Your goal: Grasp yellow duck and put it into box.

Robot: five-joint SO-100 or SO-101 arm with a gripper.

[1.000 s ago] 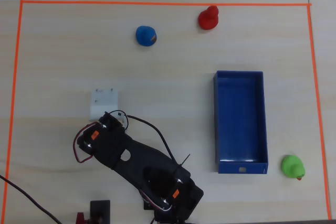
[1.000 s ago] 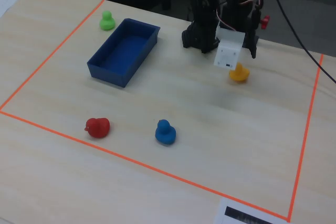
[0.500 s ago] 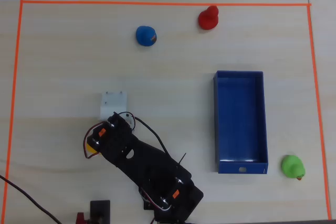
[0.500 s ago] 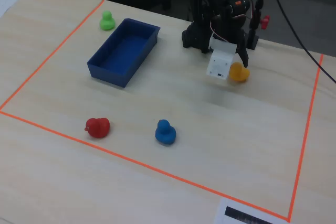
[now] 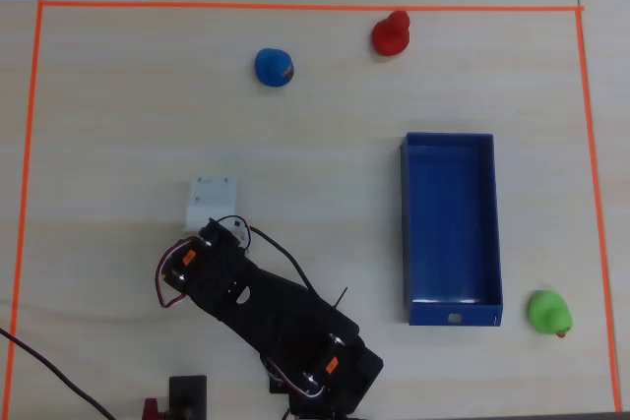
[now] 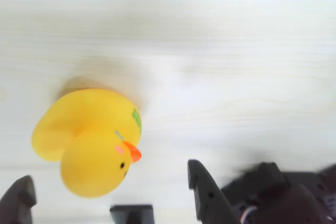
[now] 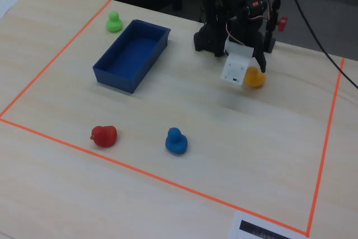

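The gripper point(image 6: 107, 195), jaws spread wide, hung over the yellow duck point(image 6: 89, 140) near the desk's arm-side edge; grasping was in hand, then a carry to the empty box point(image 5: 451, 231)

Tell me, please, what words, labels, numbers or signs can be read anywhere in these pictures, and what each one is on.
Nothing can be read with certainty.
Yellow duck: a small green mark on its side in the wrist view, too blurred to read.
White sheet at the table edge in the fixed view: a dark printed bar, too small to read.
Box, gripper and the other ducks: no lettering visible.
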